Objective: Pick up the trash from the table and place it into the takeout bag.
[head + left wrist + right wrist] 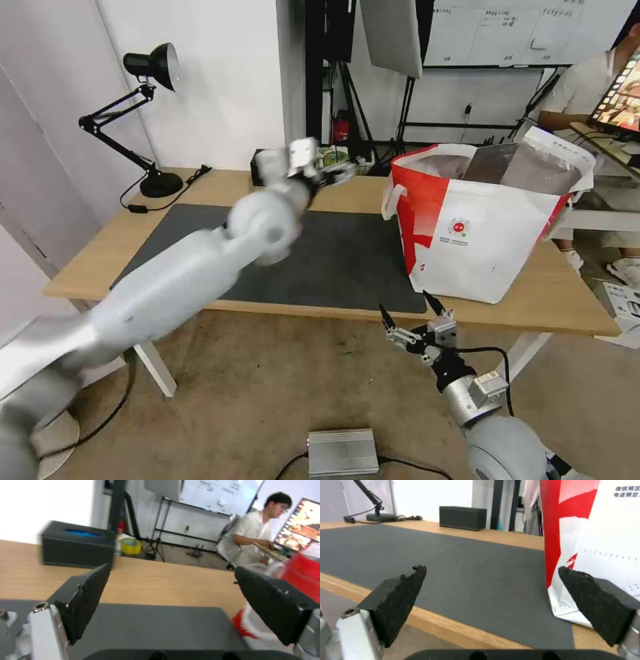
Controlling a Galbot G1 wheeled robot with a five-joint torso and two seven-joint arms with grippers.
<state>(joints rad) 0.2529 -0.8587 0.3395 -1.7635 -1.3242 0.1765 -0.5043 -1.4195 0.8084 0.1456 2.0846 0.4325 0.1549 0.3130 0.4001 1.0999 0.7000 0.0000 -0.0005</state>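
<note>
The takeout bag [480, 227], white and red with a foil lining, stands open on the right end of the table [320, 193]. The trash is out of view. My left arm stretches over the dark mat [347, 260], and its left gripper [337, 175] hangs open and empty above the table's back edge, left of the bag. In the left wrist view the left gripper [172, 568] has bare wood between its fingers and the bag [300, 577] beside it. My right gripper [404, 301] is open just in front of the table's front edge, near the bag's corner [596, 542].
A black box [76, 545] sits at the table's back edge and a yellow tape roll beyond it. A black desk lamp [157, 120] stands at the back left corner. On the floor in front of me lies a silver box [343, 452] with a cable.
</note>
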